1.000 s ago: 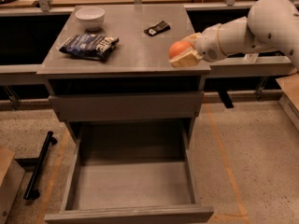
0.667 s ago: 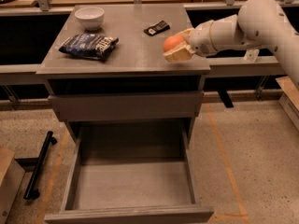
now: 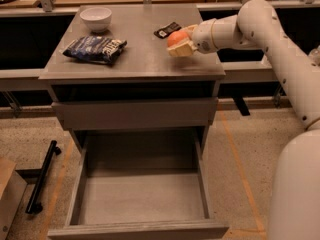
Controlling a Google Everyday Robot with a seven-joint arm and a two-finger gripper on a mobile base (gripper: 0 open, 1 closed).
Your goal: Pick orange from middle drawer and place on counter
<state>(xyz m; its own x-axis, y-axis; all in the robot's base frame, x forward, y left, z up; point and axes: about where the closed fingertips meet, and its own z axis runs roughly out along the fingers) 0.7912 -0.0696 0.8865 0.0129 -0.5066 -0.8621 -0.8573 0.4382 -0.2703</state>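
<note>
Over the matte grey counter slab [image 3: 135,59] my gripper [image 3: 177,44] has slid inward — fingers letting go of the small round orange [image 3: 174,36].

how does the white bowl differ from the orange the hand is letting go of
Colour: the round white bowl is pale, the small round orange fruit bright orange. Size: the bowl is wider than the orange. State: the bowl sits free at the flat grey counter's far left corner; the orange is being let go by the robot's hand over the counter's right side. Both are round.
</note>
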